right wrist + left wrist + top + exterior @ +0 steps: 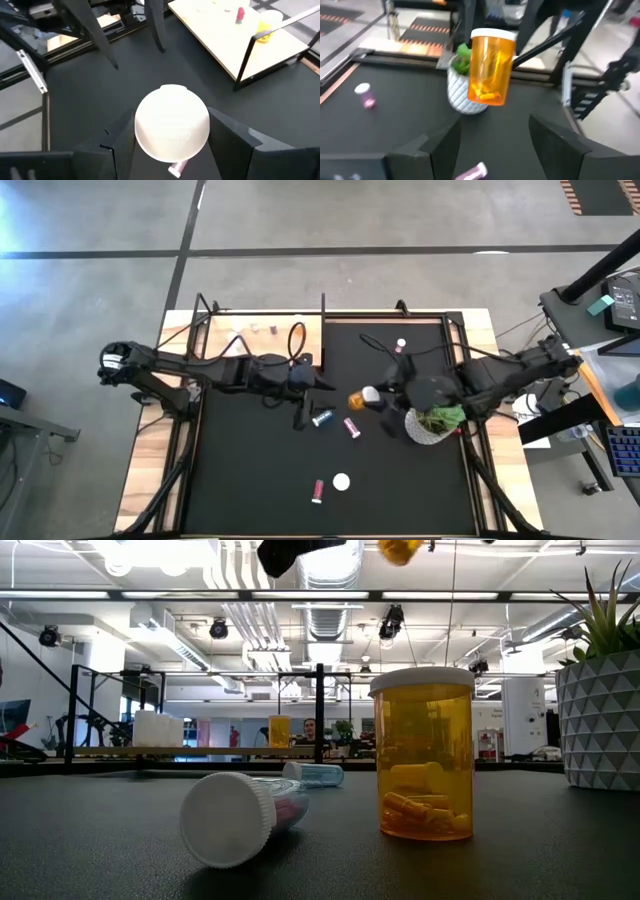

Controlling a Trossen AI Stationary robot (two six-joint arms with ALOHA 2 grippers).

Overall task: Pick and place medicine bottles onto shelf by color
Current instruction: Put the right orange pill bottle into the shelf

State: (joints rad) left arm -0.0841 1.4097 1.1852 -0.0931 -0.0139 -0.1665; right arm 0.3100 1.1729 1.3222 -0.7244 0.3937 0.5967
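Observation:
My right gripper (378, 398) is shut on an orange bottle with a white cap (360, 396), raised above the black mat left of the plant pot. It also shows in the left wrist view (491, 67) and at the low view's top edge (400, 549). My left gripper (312, 386) is open and empty, just left of that bottle, fingers toward it (492, 132). A blue bottle (322, 418) and a pink one (352, 427) lie on their sides below the grippers. The light-wood shelf (250, 330) lies at the far left and bears a few small bottles. My right gripper holds the orange bottle at its top end, one finger (122, 142) on either side of the white cap (172, 122), coming from above and pointing down. The cap hides whether the fingers meet cap or body. The bottle hangs well tilted, cap up to the right, clear of the mat.
A white pot with a green plant (432, 423) stands right under my right arm. An orange bottle stands upright near the front edge (421, 755), with a pink one lying beside it (318, 491). Another small bottle stands far back (401, 343).

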